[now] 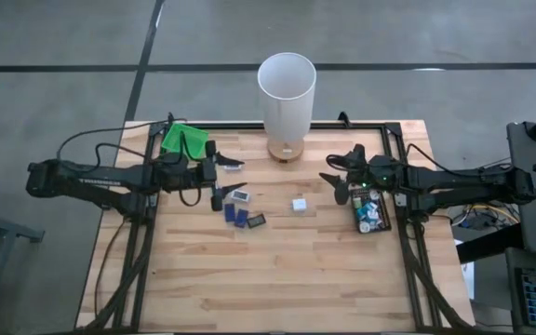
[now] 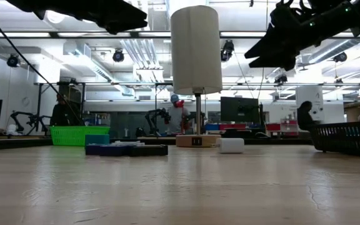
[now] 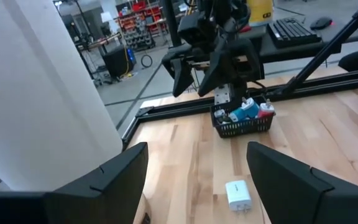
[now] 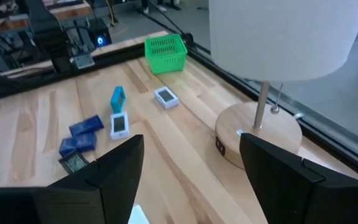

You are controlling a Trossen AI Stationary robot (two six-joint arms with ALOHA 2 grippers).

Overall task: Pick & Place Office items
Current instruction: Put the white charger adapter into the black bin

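While both arms hang above the wooden table [image 1: 287, 270], you have neither gripper holding anything. Your left gripper [image 1: 220, 182] sits toward nine o'clock from the table's centre, its two dark fingers [image 3: 114, 180] spread apart with only bare wood and a small white block [image 3: 238, 195] showing between them in the left wrist view. Your right gripper [image 1: 336, 182] sits toward three o'clock, just at the ten o'clock corner of the black basket [image 1: 382, 226], its fingers [image 4: 114, 171] likewise parted and empty; in the low view both grippers are well clear of the tabletop.

You will find the loose office items [image 1: 242, 210] in a small cluster near the middle, at about five o'clock from your left gripper: two dark blue rectangles [image 1: 235, 215] touching or nearly so, a dark flat piece [image 1: 256, 221] just beside them, a white-and-grey piece [image 1: 240, 195] and a teal bit [image 4: 117, 98] near it. The white block [image 1: 299, 205] lies alone between the cluster and the black basket. More items, teal, white and a touch of red, already lie inside that basket [image 3: 244, 127]. The green basket [image 1: 182, 140] stands at the table's eleven o'clock corner, and the lamp with its tall white shade [image 1: 286, 93] stands at twelve o'clock.
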